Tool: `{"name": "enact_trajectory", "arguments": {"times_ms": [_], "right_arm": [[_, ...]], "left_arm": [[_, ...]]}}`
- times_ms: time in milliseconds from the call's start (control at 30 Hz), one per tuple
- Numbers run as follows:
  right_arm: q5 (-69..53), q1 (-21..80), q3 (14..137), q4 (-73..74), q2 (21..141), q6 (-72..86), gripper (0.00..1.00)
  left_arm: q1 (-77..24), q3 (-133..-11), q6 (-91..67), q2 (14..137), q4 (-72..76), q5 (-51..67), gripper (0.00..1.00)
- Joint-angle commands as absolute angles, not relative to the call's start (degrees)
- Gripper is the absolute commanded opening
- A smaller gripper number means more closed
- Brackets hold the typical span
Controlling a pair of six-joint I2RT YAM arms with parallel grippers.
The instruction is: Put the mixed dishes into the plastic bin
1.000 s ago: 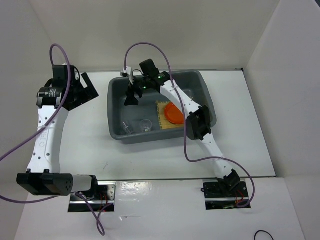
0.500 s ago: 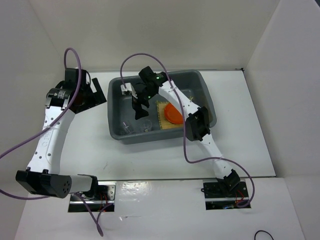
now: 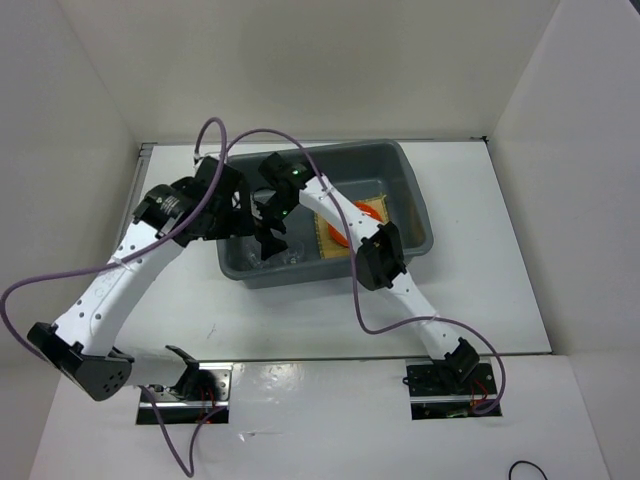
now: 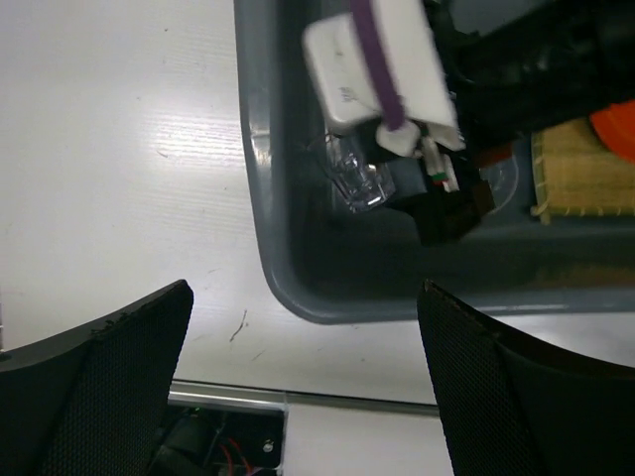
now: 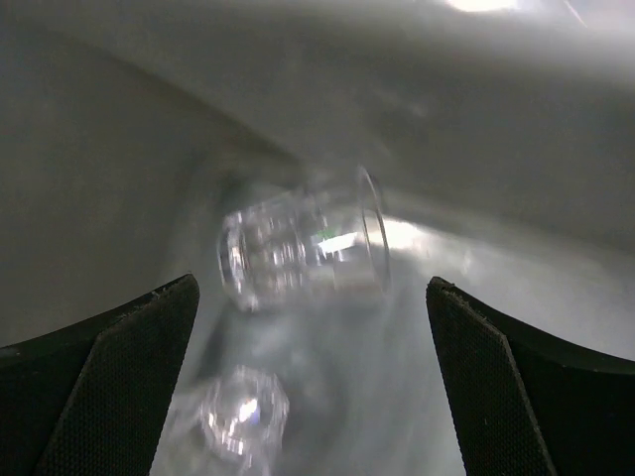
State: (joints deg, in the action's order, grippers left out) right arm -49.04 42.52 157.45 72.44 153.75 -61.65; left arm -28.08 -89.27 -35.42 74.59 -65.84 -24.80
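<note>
The blue-grey plastic bin [image 3: 410,180] stands mid-table. In it lie the yellow woven mat [image 3: 328,238] and, on the mat, the orange plate [image 3: 368,208]. My right gripper [image 3: 270,243] is open low inside the bin's near-left part. One clear cup [image 5: 303,243] lies on its side just ahead of its fingers, and another [image 5: 243,412] is between them. My left gripper [image 3: 240,212] is open and empty above the bin's left wall [image 4: 260,198]. The left wrist view shows a cup [image 4: 357,178], the mat [image 4: 585,169] and the plate [image 4: 617,124]. The black dish does not show.
White walls enclose the table on the left, back and right. The right arm's white links [image 3: 345,205] cross over the bin. Purple cables [image 3: 250,135] loop above both arms. Both arm bases [image 3: 190,385] sit at the near edge.
My left arm has swung right from the table's far left to the bin's left wall. My right gripper has moved towards the bin's near-left corner, down over the cups.
</note>
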Motion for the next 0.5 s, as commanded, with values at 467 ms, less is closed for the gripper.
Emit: {"name": "enact_trajectory", "arguments": {"times_ms": [467], "right_arm": [[-52.0,46.0,164.5,74.2,158.6,-59.9,1.00]], "left_arm": [[-35.6,-93.8,-49.7,64.6,-74.2,-39.9,1.00]]}}
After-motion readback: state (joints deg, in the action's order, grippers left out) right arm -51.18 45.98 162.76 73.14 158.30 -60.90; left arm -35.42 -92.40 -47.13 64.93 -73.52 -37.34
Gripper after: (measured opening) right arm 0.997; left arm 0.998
